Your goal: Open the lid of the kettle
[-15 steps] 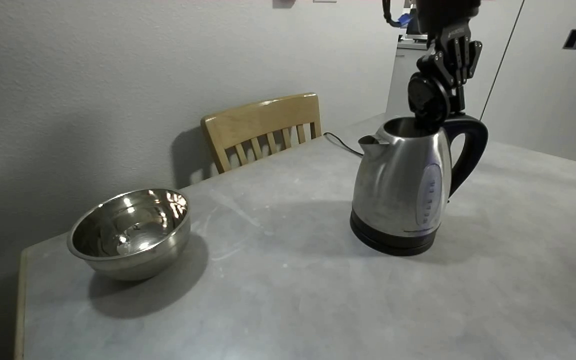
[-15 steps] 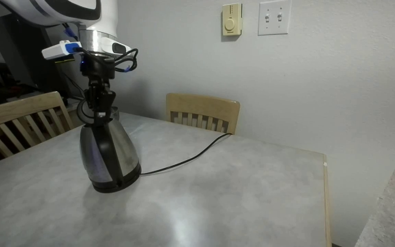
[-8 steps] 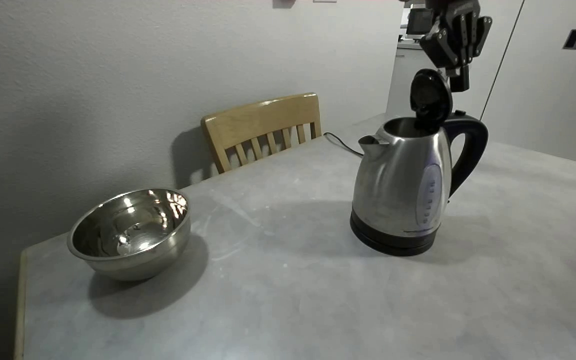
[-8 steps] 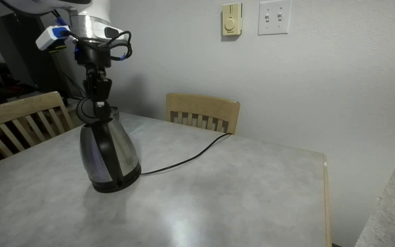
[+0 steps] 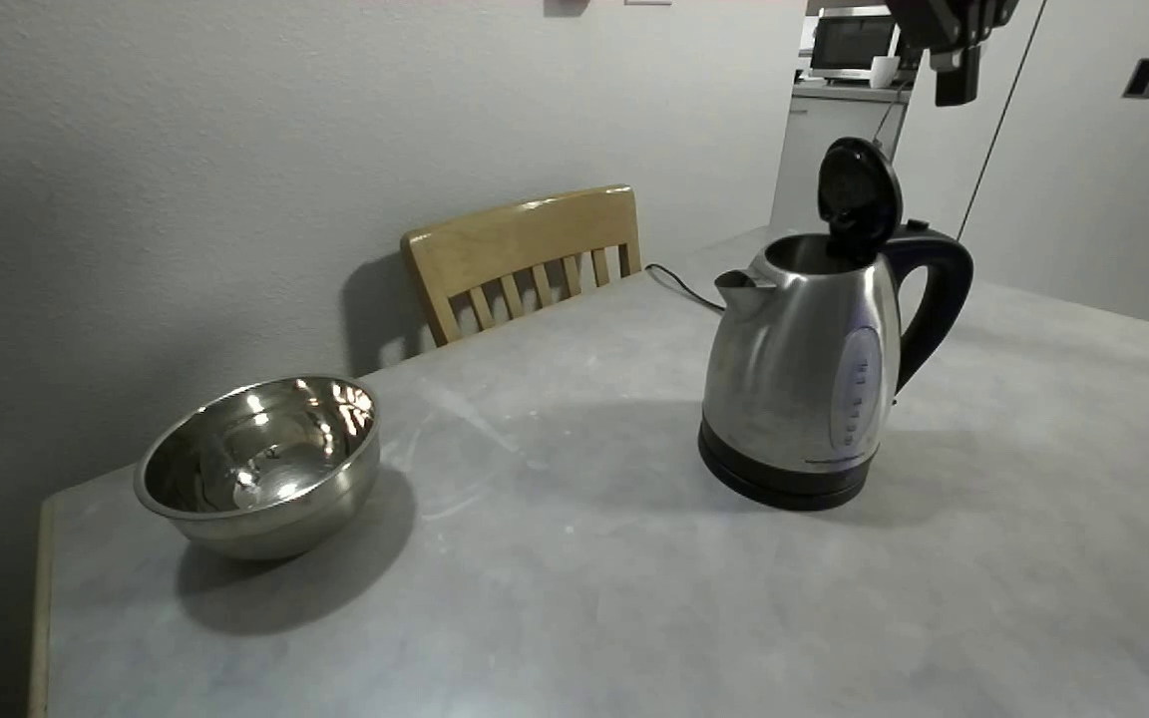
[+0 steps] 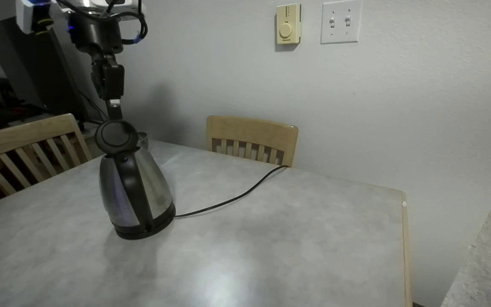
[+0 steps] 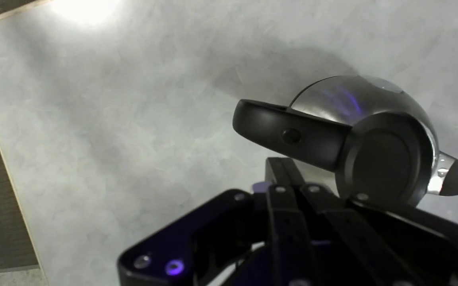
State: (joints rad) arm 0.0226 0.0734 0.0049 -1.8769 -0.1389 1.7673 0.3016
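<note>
Gray table (image 5: pixel 535 598) beneath, the hand (image 6: pixel 115 111) points downward, fingers (image 7: pixel 275 171) together, apart from kettle (image 5: pixel 784 379) and raised lid (image 5: pixel 859 191).

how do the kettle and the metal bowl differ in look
The kettle stands tall and narrow-mouthed, while the bowl is low and wide-mouthed. The kettle has a dull sheen; the bowl's inside gleams like a mirror. The kettle has a black handle, a spout and a raised lid; the bowl shows none of these. Both are silver-coloured and rest on the table.
</note>
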